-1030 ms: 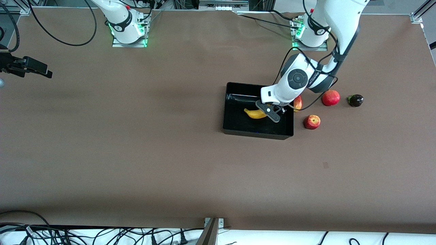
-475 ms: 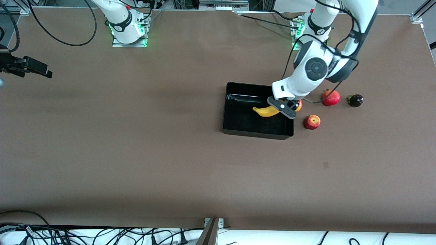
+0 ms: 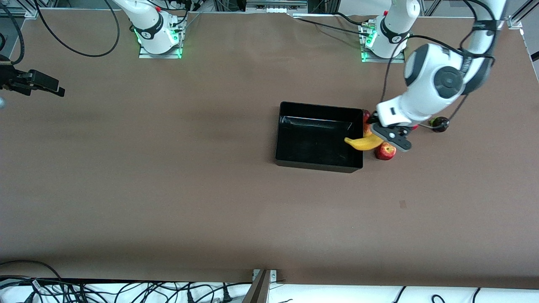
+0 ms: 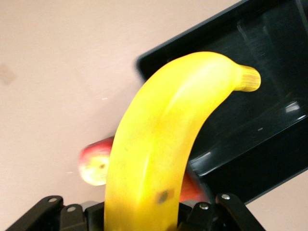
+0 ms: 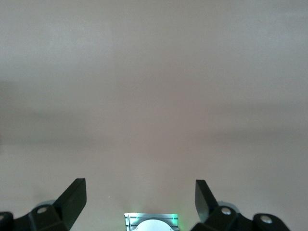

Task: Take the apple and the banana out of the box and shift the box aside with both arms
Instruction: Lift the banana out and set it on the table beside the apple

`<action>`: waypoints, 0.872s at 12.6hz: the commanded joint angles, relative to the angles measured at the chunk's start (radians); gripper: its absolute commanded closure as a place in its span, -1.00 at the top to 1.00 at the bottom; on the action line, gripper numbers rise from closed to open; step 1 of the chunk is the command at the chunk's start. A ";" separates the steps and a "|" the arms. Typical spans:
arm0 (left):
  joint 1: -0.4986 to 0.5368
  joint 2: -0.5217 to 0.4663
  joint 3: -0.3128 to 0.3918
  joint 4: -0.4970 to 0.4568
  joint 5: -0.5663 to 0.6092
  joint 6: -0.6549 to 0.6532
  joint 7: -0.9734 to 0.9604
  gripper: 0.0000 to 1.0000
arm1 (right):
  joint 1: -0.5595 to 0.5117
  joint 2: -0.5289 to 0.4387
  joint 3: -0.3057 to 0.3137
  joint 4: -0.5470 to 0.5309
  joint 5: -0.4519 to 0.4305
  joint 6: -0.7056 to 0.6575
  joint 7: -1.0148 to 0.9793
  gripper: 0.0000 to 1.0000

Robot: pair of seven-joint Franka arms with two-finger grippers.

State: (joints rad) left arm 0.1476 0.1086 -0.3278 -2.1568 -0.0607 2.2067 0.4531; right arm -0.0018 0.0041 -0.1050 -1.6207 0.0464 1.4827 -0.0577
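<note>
Above brown table (image 3: 168, 189), left pincer (image 3: 389, 138) gripping banana (image 3: 363, 143), stem toward box (image 3: 286, 160)

From my remote station this reads as a robotics lab. I see two arm bases (image 3: 158, 35) bolted on metal plates with green status lights, a wide table (image 3: 168, 189) covered in plain brown sheeting, aluminium framing (image 3: 278, 5) along its top edge, and loose black cables (image 3: 126, 290) tangled along the near edge.
</note>
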 commanded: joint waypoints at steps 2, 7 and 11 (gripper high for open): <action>0.157 0.144 0.004 0.122 -0.013 -0.019 0.327 -1.00 | 0.012 0.004 0.028 0.016 0.018 -0.013 -0.002 1.00; 0.222 0.356 0.079 0.250 0.115 0.048 0.584 -1.00 | 0.182 0.043 0.057 0.018 0.017 -0.016 0.001 1.00; 0.251 0.459 0.087 0.258 0.240 0.157 0.631 -1.00 | 0.347 0.111 0.057 0.024 0.088 -0.025 0.060 1.00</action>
State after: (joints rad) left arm 0.3953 0.5269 -0.2373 -1.9340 0.1387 2.3443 1.0420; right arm 0.2942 0.0850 -0.0381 -1.6216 0.0887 1.4789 -0.0397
